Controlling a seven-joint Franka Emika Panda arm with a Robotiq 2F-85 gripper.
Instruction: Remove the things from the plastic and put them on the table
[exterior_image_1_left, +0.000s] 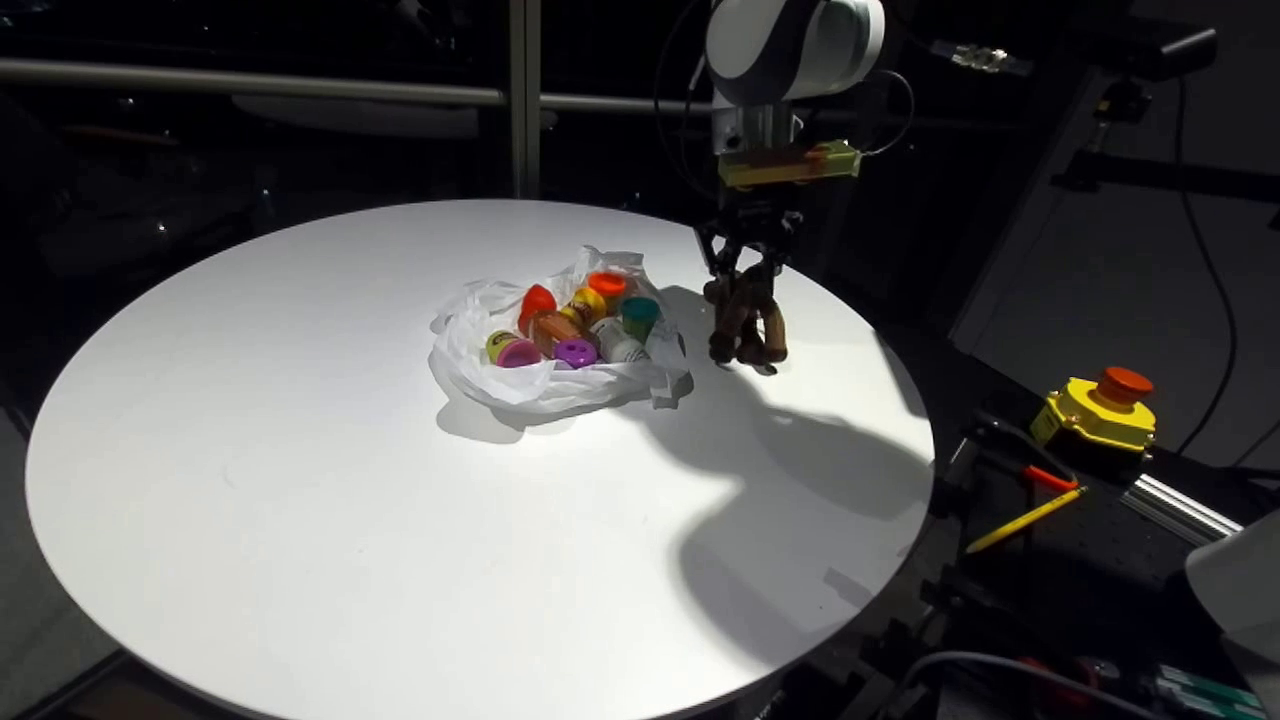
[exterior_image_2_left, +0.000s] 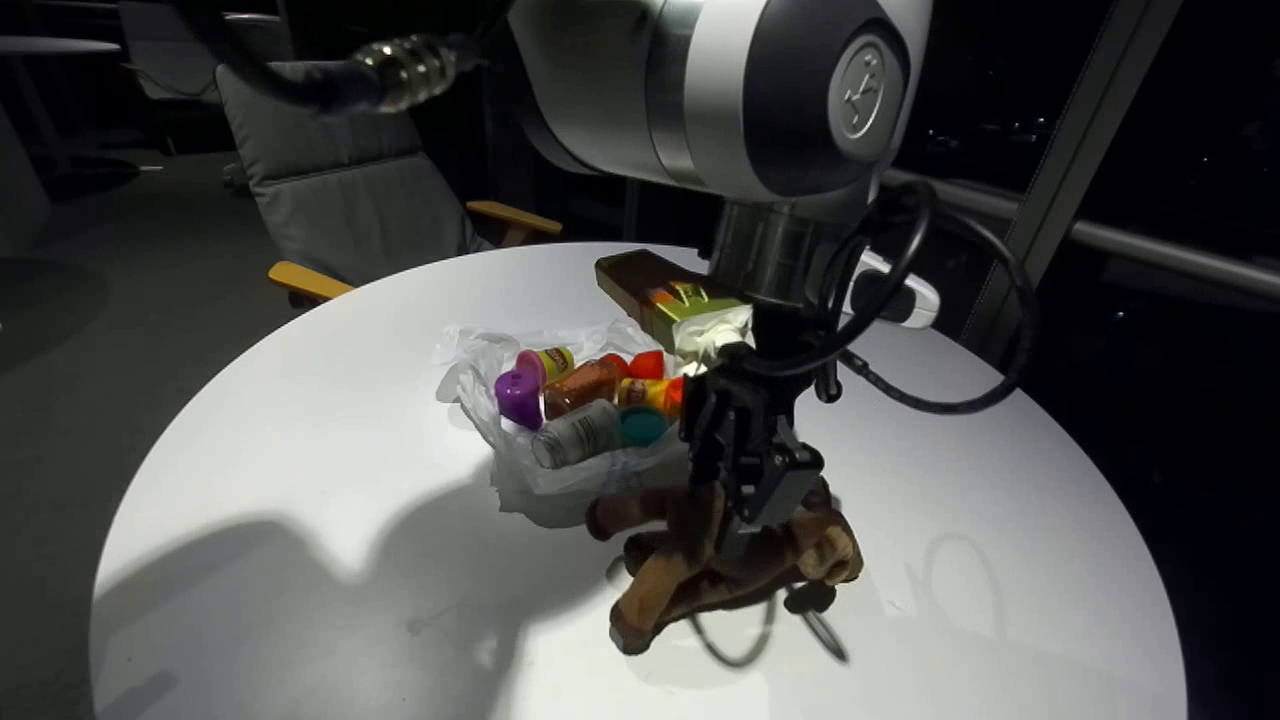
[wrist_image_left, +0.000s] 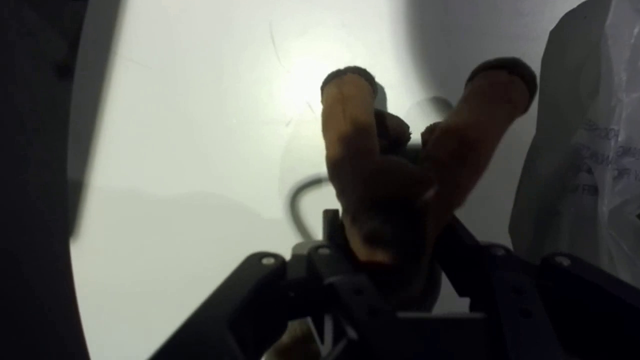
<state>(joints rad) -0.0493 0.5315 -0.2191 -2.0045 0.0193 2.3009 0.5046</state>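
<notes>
The gripper (wrist_image_left: 392, 224) straddled one brown plush animal (exterior_image_1_left: 736, 315); whether it squeezed, I couldn't tell. In an exterior view, the animal was at three o'clock from one plastic bag (exterior_image_1_left: 590, 386) on one table (exterior_image_1_left: 350, 470). Inside lay four tubs (exterior_image_1_left: 640, 313), one silver can (exterior_image_1_left: 619, 343), one purple piece (exterior_image_1_left: 575, 352), one red piece (exterior_image_1_left: 537, 304), one red-brown piece (exterior_image_1_left: 557, 331).

Gray armchair (exterior_image_2_left: 340, 185), dark windows (exterior_image_2_left: 1180, 160), dim floor (exterior_image_2_left: 150, 330)
</notes>
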